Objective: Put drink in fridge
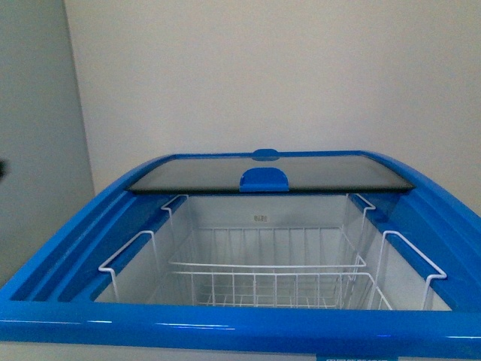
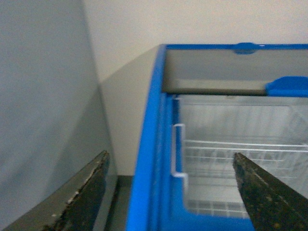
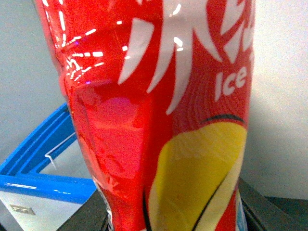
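The fridge (image 1: 225, 327) fills the front view: a white chest with a blue rim, its glass lid (image 1: 270, 173) slid to the far side, a white wire basket (image 1: 270, 282) inside. Only a dark bit of my left gripper shows at the left edge of that view. In the right wrist view the drink (image 3: 159, 115) fills the picture, its red label with white and yellow print pinched between the dark fingers (image 3: 262, 207) of my right gripper (image 3: 175, 211); its cap is out of view. My left gripper (image 2: 171, 192) is open over the fridge's blue rim (image 2: 144, 168), with a finger (image 2: 82, 197) on each side of it.
A plain white wall (image 1: 263, 75) stands behind the fridge and a grey wall (image 1: 37, 135) runs along its left side. White wire hooks (image 1: 131, 252) hang the basket on the inner rails. A corner of the fridge (image 3: 38, 178) shows behind the drink.
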